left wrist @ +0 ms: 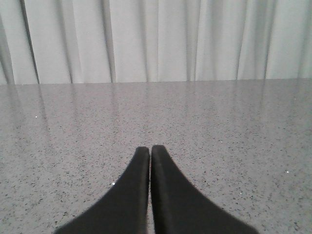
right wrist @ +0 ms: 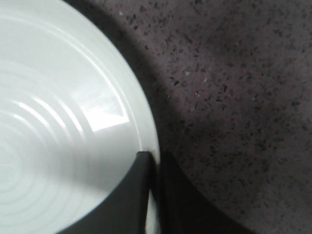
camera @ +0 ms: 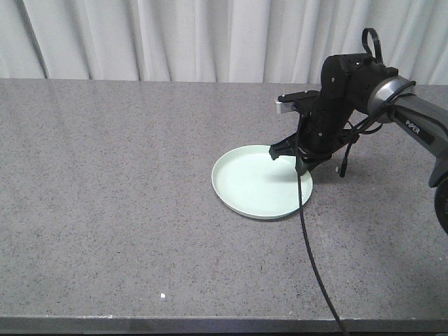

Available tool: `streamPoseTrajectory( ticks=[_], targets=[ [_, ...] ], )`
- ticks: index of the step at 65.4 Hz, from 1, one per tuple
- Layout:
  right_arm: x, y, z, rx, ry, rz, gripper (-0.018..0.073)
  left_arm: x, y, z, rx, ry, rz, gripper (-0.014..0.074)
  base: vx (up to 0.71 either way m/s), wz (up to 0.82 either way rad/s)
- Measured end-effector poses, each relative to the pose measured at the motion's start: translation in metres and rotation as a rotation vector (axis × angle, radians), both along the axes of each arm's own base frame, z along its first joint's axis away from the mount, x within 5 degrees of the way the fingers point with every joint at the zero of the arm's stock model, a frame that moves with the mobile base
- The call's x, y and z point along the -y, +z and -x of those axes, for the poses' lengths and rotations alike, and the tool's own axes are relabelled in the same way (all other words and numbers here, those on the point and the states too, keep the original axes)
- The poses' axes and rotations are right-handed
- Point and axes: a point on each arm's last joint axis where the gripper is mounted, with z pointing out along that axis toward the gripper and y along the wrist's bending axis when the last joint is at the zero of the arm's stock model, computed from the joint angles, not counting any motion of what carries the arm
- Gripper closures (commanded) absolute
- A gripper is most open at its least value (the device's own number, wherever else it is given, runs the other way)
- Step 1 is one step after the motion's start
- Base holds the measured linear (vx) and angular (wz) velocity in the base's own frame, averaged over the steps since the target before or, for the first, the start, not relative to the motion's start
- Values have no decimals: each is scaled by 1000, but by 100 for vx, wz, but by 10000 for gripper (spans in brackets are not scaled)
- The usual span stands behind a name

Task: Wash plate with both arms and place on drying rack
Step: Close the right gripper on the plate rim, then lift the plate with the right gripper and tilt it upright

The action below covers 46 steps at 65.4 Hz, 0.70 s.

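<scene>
The pale mint-green plate (camera: 257, 181) lies flat on the grey speckled counter, right of centre. My right gripper (camera: 302, 166) comes down on its right edge from the black right arm (camera: 350, 87). In the right wrist view the plate (right wrist: 63, 122) fills the left side, and my right gripper (right wrist: 156, 157) is shut on its rim, one finger over the face and one outside the edge. My left gripper (left wrist: 150, 149) is shut with nothing in it, low over bare counter. The drying rack is out of view.
The grey speckled counter (camera: 105, 175) runs the full width, its front edge (camera: 210, 323) at the bottom. White curtains (camera: 175, 35) hang behind the far edge. A black cable (camera: 311, 252) trails from the right arm across the counter toward the front.
</scene>
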Motion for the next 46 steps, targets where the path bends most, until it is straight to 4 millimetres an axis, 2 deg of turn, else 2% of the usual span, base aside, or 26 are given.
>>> streamPoseTrajectory(
  ticks=[8, 16, 28, 41, 46],
  targets=[
    [3, 9, 1, 15, -5, -15, 566, 0, 0, 0, 0, 0, 0, 603, 0, 0],
    [17, 33, 5, 58, -25, -59, 566, 0, 0, 0, 0, 0, 0, 603, 0, 0],
    [56, 97, 22, 182, -56, -177, 566, 0, 0, 0, 0, 0, 0, 603, 0, 0],
    [96, 178, 62, 374, -56, -324, 566, 0, 0, 0, 0, 0, 0, 603, 0, 0],
    [111, 200, 79, 439, -67, -370, 566, 0, 0, 0, 0, 0, 0, 603, 0, 0]
  ],
)
